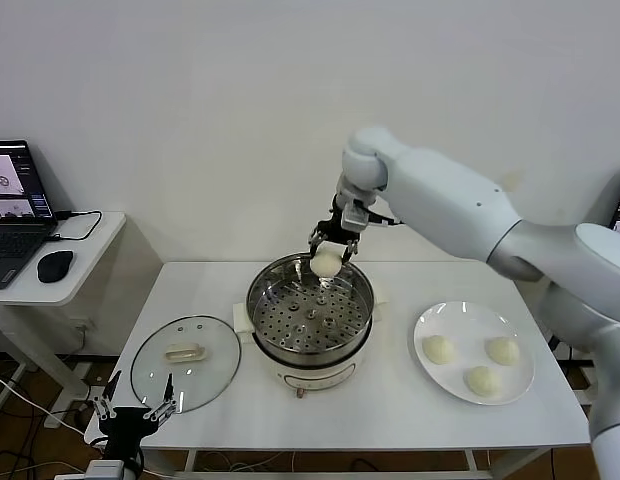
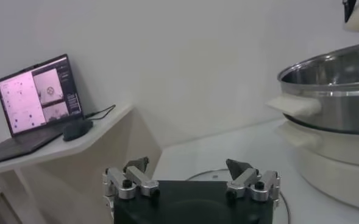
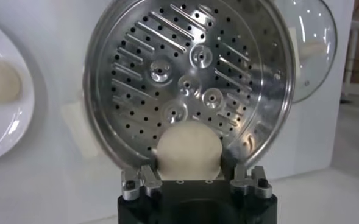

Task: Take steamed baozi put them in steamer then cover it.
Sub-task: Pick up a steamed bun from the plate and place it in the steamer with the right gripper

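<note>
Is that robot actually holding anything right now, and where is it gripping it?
Yes. The right gripper pinches one baozi by its sides, above the far rim of the steamer. The left gripper hangs open and empty below the table's near-left corner.

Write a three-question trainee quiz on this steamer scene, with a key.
1. True or false: the steamer already has a bun lying on its floor.
2. How many buns lie on the plate?
3. The lid lies: A) on the steamer, B) on the table, C) on the plate.

Key: 1 false, the right pincer holds one bun above the rim, and the left pincer waits open near the lid; 2 three; 3 B.
</note>
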{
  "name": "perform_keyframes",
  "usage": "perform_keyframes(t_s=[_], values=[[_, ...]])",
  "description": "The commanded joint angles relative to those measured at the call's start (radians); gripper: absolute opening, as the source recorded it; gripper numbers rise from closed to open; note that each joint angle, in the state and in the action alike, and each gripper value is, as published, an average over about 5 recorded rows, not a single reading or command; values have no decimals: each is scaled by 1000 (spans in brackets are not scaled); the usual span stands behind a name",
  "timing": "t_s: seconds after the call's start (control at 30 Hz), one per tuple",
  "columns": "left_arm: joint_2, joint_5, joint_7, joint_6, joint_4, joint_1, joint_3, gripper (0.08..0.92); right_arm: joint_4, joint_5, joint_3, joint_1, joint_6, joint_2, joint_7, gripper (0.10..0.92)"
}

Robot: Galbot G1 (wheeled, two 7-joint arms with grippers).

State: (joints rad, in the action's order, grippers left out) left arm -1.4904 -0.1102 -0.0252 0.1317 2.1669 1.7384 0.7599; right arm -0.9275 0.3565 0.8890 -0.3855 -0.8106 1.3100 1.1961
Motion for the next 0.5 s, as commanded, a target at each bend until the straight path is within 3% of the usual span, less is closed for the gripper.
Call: perform_keyframes(t_s=[0.03, 0.5], values=[[1, -1, 0, 0, -7, -1, -1, 823, 49, 78, -13, 49, -17, 31, -53, 636], [0, -28, 10, -13, -36, -9, -7, 823, 152, 195, -45, 108, -17, 112, -148, 636]])
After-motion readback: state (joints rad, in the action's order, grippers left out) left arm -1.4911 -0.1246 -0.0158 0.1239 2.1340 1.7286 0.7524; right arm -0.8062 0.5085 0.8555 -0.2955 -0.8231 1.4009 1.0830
